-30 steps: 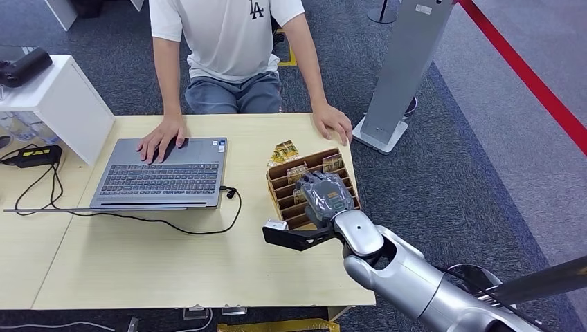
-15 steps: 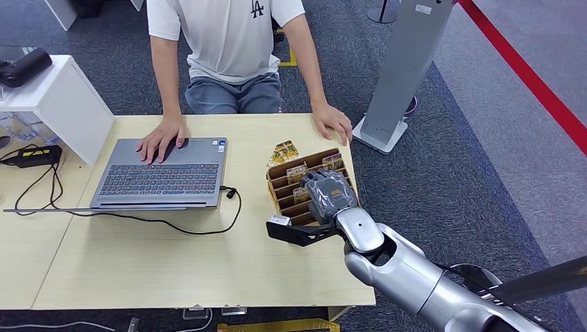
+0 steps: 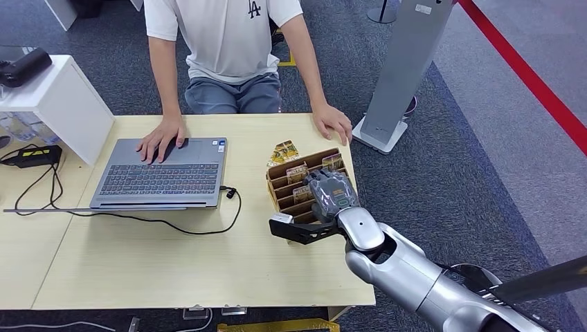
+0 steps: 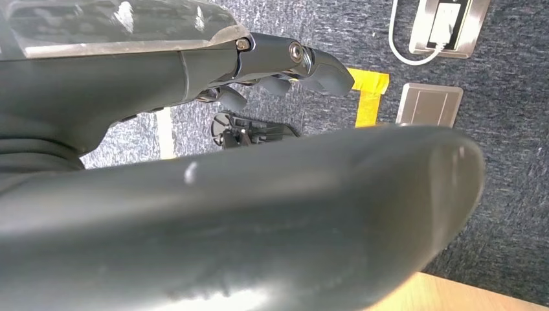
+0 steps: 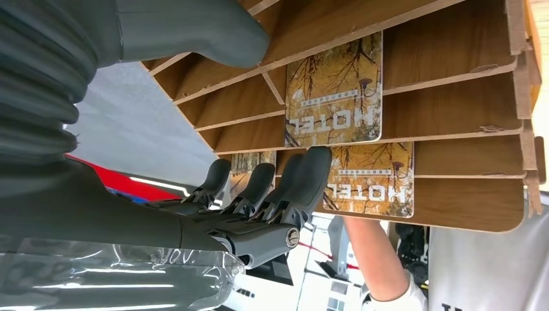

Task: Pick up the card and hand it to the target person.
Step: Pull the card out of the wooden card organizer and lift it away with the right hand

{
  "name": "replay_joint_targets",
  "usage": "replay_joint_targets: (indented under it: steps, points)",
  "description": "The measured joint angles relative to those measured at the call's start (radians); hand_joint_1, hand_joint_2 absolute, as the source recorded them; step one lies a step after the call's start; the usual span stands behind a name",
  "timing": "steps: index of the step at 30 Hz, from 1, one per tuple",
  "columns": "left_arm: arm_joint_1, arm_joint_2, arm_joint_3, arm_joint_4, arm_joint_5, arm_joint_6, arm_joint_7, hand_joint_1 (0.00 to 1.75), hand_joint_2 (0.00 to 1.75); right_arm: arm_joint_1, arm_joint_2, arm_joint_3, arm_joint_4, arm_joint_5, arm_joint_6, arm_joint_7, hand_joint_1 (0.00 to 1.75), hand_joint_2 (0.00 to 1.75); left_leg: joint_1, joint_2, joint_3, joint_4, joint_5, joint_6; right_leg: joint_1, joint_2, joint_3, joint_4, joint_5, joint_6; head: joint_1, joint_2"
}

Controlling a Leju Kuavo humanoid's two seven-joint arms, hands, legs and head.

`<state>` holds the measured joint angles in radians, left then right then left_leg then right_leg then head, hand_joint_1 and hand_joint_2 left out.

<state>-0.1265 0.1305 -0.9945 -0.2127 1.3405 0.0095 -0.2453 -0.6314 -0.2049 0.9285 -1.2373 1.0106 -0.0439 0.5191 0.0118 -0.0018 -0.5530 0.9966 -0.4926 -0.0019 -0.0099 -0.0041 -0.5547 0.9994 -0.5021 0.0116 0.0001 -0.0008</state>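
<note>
Card (image 5: 335, 91) slots stand upright in the wooden rack (image 3: 280, 188) near the desk's (image 3: 138, 263) right edge; your right robot hand (image 3: 331, 195) reaches in, fingers (image 5: 304, 178) apart, holding nothing. Slats may block your grip.

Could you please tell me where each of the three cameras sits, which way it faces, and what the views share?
Head view: high on the robot, looking forward and down at the table, laptop, wooden card rack and seated person; the right hand reaches in.
Left wrist view: behind the left hand, facing carpet and a floor socket.
Right wrist view: behind the right hand, facing the rack's hotel cards.
Shared: head and right wrist views both show rack, cards, person and right hand.
</note>
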Motion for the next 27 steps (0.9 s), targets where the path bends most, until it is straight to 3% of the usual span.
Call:
replay_joint_targets:
  steps: [9, 14, 16, 27]
  points:
    - [0.0, 0.0, 0.0, 0.0, 0.001, 0.002, 0.0, 0.0, 0.0, -0.014, 0.013, 0.002, 0.025, -0.008, -0.002, -0.008, 0.86, 1.75, 0.0, 0.0, 0.0, 0.0, 0.0, 0.0, 0.0, 0.0, 0.0, 0.0, 0.0, 0.0, 0.0, 0.0]
    - [0.002, 0.0, 0.0, 0.0, 0.005, 0.003, 0.0, 0.0, 0.0, -0.016, 0.019, 0.003, 0.036, -0.013, -0.003, -0.012, 1.33, 1.75, 0.0, 0.0, 0.0, 0.0, 0.0, 0.0, 0.0, 0.0, 0.0, 0.0, 0.0, 0.0, 0.0, 0.0]
    - [0.002, 0.0, 0.0, 0.0, 0.006, 0.004, 0.0, 0.0, 0.0, -0.016, 0.022, 0.003, 0.04, -0.014, -0.003, -0.013, 1.41, 1.75, 0.0, 0.0, 0.0, 0.0, 0.0, 0.0, 0.0, 0.0, 0.0, 0.0, 0.0, 0.0, 0.0, 0.0]
    - [0.005, 0.0, 0.0, 0.0, 0.007, 0.005, 0.0, 0.0, 0.0, -0.021, 0.029, 0.004, 0.056, -0.022, -0.014, -0.017, 1.53, 1.75, 0.0, 0.0, 0.001, 0.0, 0.0, 0.0, 0.0, 0.0, 0.0, 0.0, 0.0, 0.0, 0.0, 0.0]
